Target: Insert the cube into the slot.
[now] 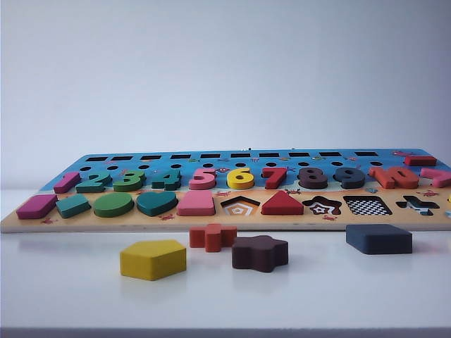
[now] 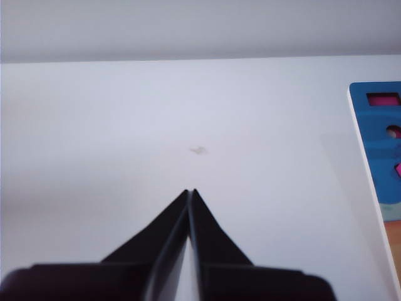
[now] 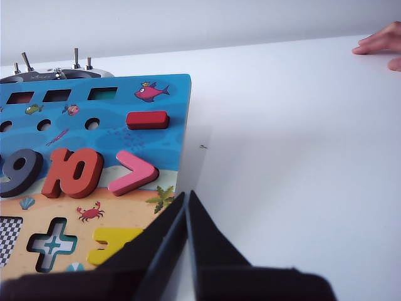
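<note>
The cube [image 1: 379, 239], a flat navy-blue square block, lies on the white table in front of the puzzle board [image 1: 225, 224], at the right in the exterior view. Just behind it, in the board's front row, is the slot [image 1: 367, 205], a square cut-out with a checkerboard bottom; one edge of the slot [image 3: 7, 237] also shows in the right wrist view. Neither gripper shows in the exterior view. My left gripper [image 2: 190, 191] is shut and empty above bare table beside the board's end. My right gripper [image 3: 186, 194] is shut and empty over the board's other end.
A yellow pentagon [image 1: 153, 259], an orange cross [image 1: 212, 236] and a dark brown star [image 1: 260, 253] lie loose in front of the board. Number and shape pieces fill part of the board. A person's fingers [image 3: 382, 42] rest on the far table. A radio controller [image 3: 55, 72] sits behind the board.
</note>
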